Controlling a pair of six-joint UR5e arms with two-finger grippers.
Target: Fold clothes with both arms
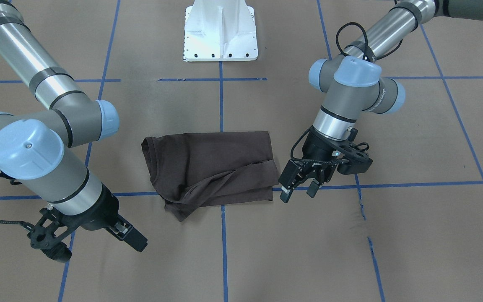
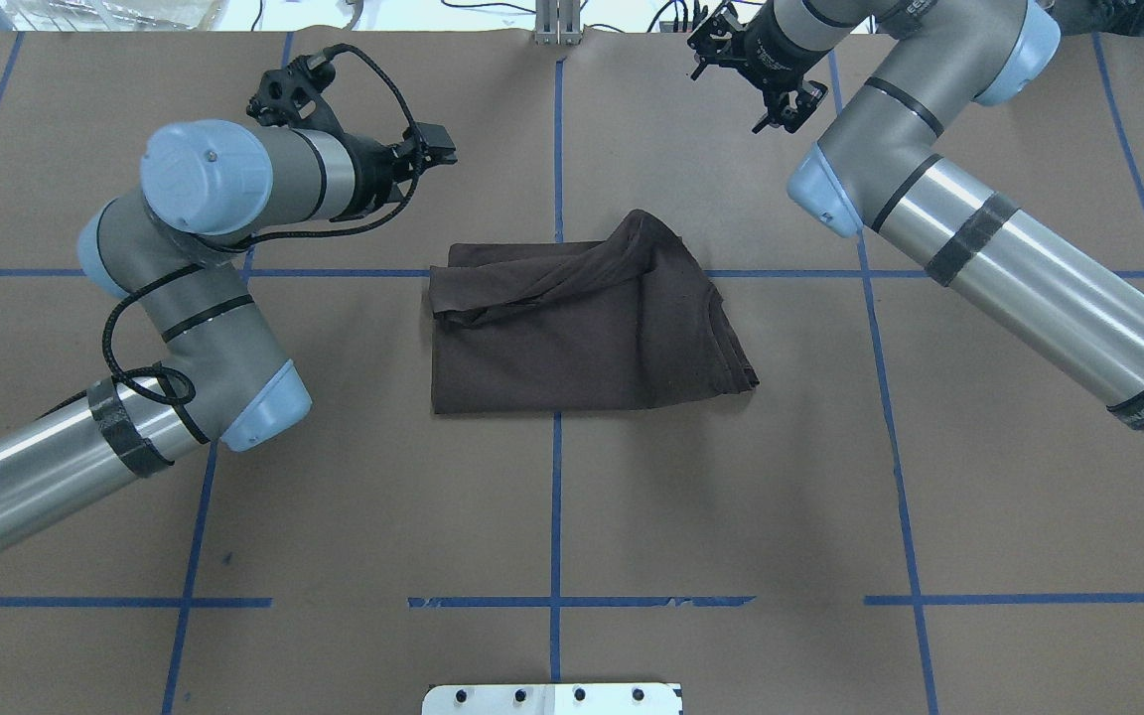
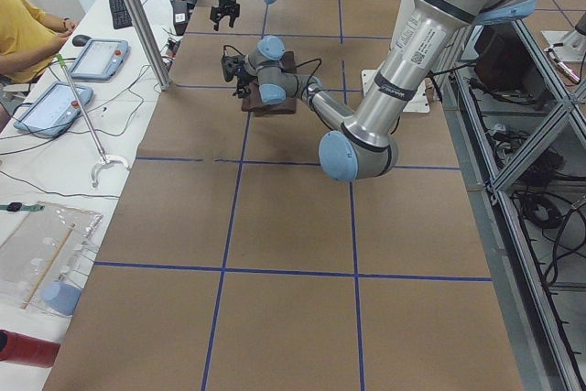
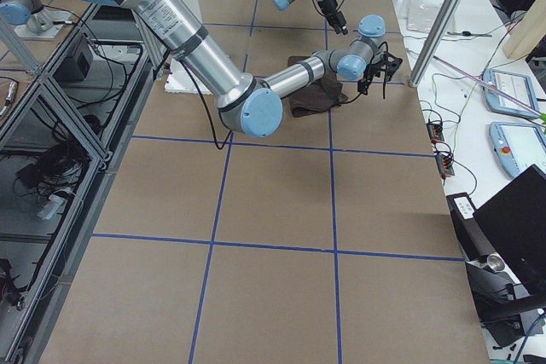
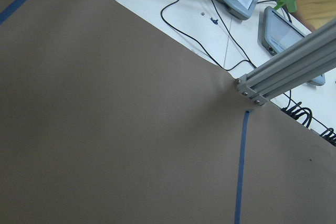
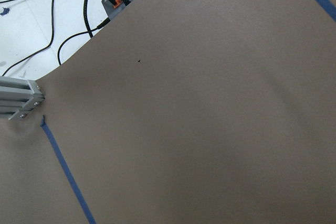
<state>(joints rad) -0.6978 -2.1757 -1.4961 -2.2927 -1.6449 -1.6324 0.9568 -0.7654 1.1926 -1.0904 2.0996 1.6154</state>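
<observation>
Clothes on the table come to one dark brown T-shirt. It is folded into a rough rectangle and lies at the middle of the table, across the central blue tape line. One loose fold runs slantwise over its top layer, and one corner pokes out on the side away from the robot.

Two arms flank the shirt, one on each side, and neither touches it. The left gripper hovers just beside the shirt's edge on the robot's left, with its jaws spread and empty. The right gripper hangs on the other side, well apart from the cloth. Its jaws look parted with nothing between them (the overhead view shows this best).

One white pedestal base stands at the robot's side of the table. Each wrist view shows brown table surface with two blue lines, and cables beyond the edge.
</observation>
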